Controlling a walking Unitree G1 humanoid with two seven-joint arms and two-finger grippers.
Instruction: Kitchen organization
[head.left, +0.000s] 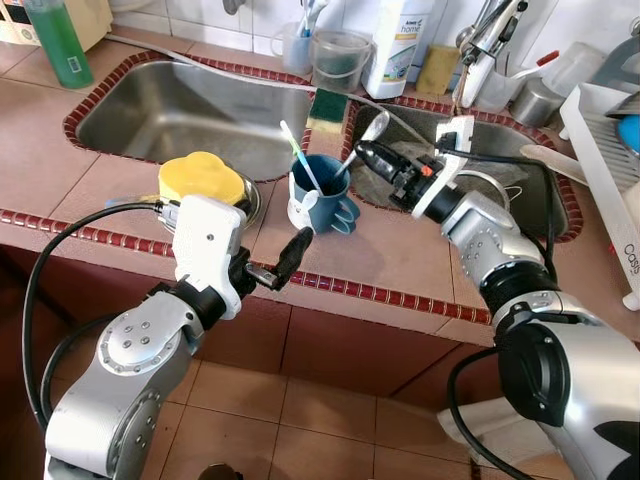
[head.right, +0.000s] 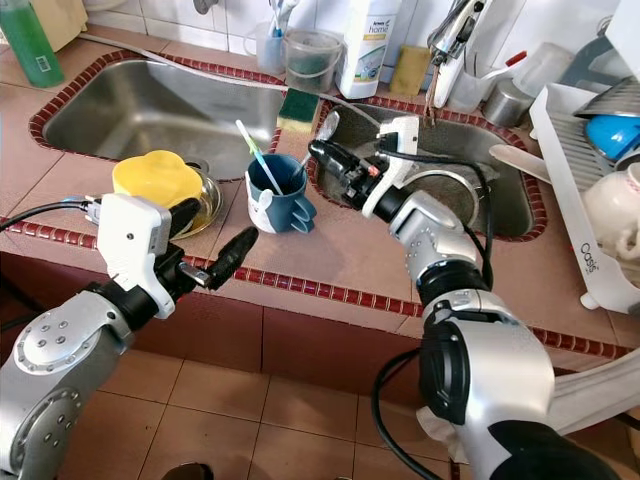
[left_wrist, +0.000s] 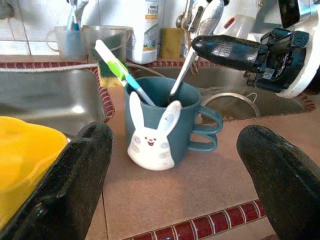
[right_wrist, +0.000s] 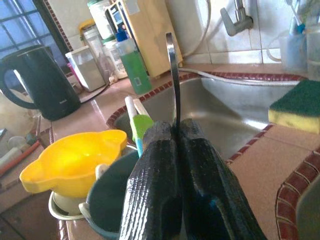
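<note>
A blue bunny mug (head.left: 320, 195) is stood on the tiled counter (head.left: 400, 250) between the two sinks, near the counter's front edge. A white rabbit face is seen on its front in the left wrist view, with the handle turned toward the right sink (head.left: 520, 190). A toothbrush (head.left: 300, 155) with a green and white handle is leaned inside the mug, and a metal spoon (head.left: 362, 140) is stood in it too, bowl end up.

The spoon is pinched by the right gripper (head.left: 375, 158), its black fingers pressed together on the handle just above the mug rim; in the right wrist view the thin metal edge is seen rising from between the closed fingers (right_wrist: 160, 175). The right arm is reached in over the right sink.

The left gripper (head.left: 285, 262) is held low at the counter's front edge, just in front of the mug, not touching it. Its two fingers (left_wrist: 75, 170) are spread wide apart, with the mug framed between them in the left wrist view, nothing held.

A yellow funnel-like bowl (head.left: 202, 178) is set on a metal dish just left of the mug. A green and yellow sponge (head.left: 326, 108) is laid on the ledge between the sinks, behind the mug. A green bottle (head.left: 57, 40) is stood at the back left, a white detergent bottle (head.left: 397, 45) behind the sinks, and a white dish rack (head.left: 610, 170) at the far right.
</note>
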